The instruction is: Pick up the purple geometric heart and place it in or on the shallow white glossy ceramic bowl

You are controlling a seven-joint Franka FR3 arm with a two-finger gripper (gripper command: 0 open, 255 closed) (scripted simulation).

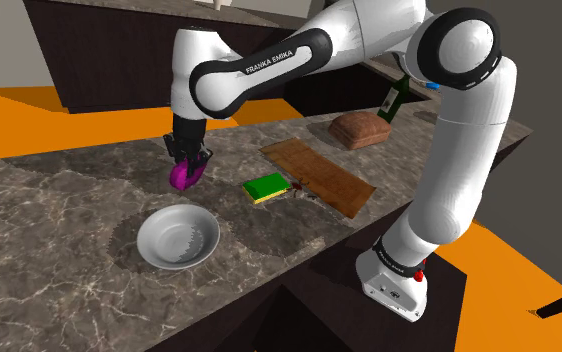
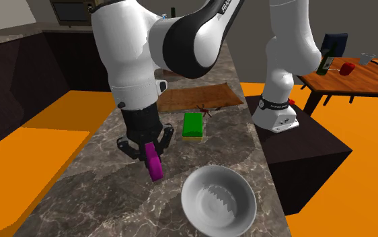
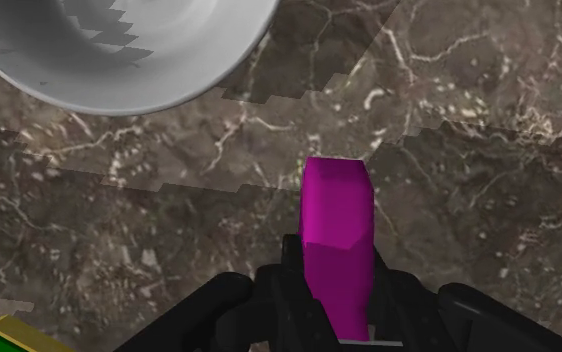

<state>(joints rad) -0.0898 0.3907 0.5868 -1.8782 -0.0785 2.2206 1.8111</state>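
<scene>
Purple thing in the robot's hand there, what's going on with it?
The white arm has its black hand shut on a purple heart-shaped block, holding it close to the marble counter. A shallow white bowl sits on the counter right beside it, with nothing in it. The block has not gone into the bowl yet.

Wrist view edge cuts bowl [image 3: 184,75]; heart [image 3: 337,215] base hidden in gripper [image 3: 339,305]
</scene>
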